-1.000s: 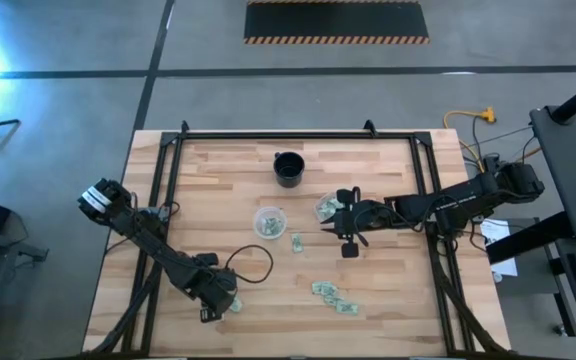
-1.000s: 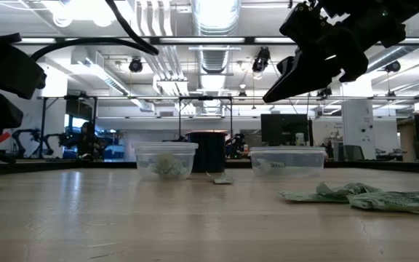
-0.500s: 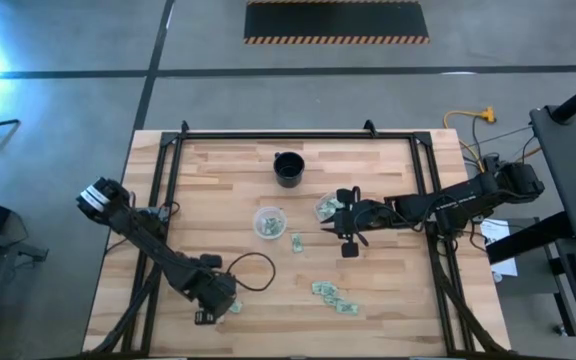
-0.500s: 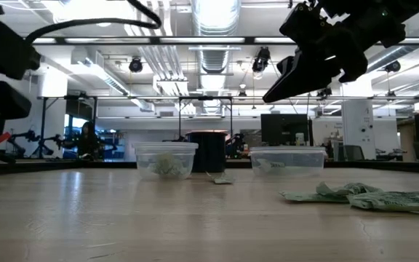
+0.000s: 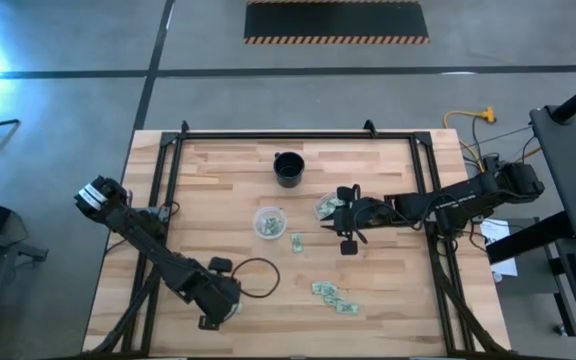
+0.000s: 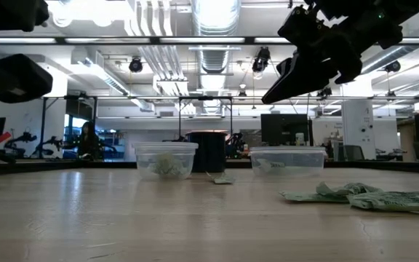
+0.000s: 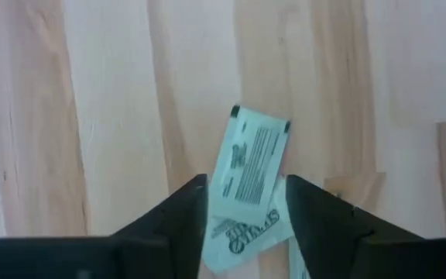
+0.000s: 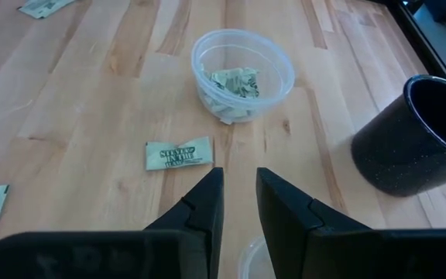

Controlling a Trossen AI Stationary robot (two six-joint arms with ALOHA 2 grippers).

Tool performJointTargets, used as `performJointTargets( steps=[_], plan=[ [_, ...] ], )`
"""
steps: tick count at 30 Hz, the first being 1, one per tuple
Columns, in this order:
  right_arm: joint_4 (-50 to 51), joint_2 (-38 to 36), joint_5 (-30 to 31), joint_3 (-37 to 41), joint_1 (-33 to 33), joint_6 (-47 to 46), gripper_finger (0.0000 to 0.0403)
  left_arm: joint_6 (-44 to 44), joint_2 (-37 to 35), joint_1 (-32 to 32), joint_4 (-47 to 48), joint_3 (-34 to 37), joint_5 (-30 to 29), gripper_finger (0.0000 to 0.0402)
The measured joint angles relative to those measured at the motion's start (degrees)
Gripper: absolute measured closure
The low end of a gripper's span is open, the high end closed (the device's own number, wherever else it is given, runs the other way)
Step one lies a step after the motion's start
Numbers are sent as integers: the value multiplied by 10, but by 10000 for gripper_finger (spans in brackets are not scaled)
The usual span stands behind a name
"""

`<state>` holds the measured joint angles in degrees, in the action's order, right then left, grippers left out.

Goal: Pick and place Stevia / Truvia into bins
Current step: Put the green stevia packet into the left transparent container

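Seen from above, a pale wooden worktop (image 5: 368, 200) carries two dark robot arms. The left claw (image 5: 230, 309) sits low near the front edge of the worktop, on its left half. Its wrist camera shows the two dark fingers (image 7: 178, 213) spread apart, with a green and white sweetener packet (image 7: 248, 186) lying between them on the wood; whether the fingers touch the packet cannot be told. A second packet peeks out just under it.

The right claw (image 5: 325, 228) hovers above the middle of the worktop, raised well off the surface in the level view (image 6: 278, 89). Its fingers (image 8: 200, 205) stand close together with a narrow gap and nothing between them.

Just behind the right claw, under its arm, stands one clear plastic cup (image 5: 328, 208) holding packets. Just ahead of the claw stands the other clear cup (image 5: 268, 222), also with crumpled packets inside. A single packet (image 5: 296, 242) lies on the wood between the right claw and that cup. A black round cup (image 5: 288, 168) stands farther back, beyond both clear cups. A small cluster of loose packets (image 5: 334, 296) lies toward the front, between the two claws and nearer the right one
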<state>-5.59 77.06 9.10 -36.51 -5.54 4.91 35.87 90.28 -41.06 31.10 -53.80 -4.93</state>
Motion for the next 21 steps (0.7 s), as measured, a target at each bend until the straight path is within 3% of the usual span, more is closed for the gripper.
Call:
performJointTargets(
  steps=[10, 21],
  plan=[
    [-2, 0, 0, 0, 0, -2, 335, -36, 20, -1, -27, 3, -17, 168],
    [-3, 0, -1, 2, 0, -3, 335, -50, 69, -4, -35, -16, -15, 159]
  ],
)
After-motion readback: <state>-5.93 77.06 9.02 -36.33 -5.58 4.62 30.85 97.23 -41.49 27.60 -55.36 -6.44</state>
